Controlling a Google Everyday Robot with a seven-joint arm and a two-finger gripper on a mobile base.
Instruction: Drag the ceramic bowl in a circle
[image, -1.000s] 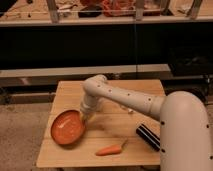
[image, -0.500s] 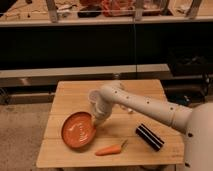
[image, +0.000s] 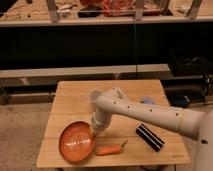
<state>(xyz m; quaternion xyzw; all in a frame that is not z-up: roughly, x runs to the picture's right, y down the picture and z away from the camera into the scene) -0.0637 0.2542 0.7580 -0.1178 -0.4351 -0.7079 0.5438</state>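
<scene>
1. The ceramic bowl (image: 76, 142) sits tilted near the 7 o'clock corner of the table (image: 70, 91).
2. My gripper (image: 97, 131) is down at the bowl's 2 o'clock rim; it is clamped there.
3. I judge the drag to be mid-circle, but nothing shows how much arc remains.
4. A carrot (image: 110, 149) lies just beside the bowl at 4 o'clock.

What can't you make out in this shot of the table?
In the camera view:
The blue object behind the arm: mostly covered, unidentifiable.
The black striped object: too blurred to name.
The robot body: cut off by the right edge.
</scene>
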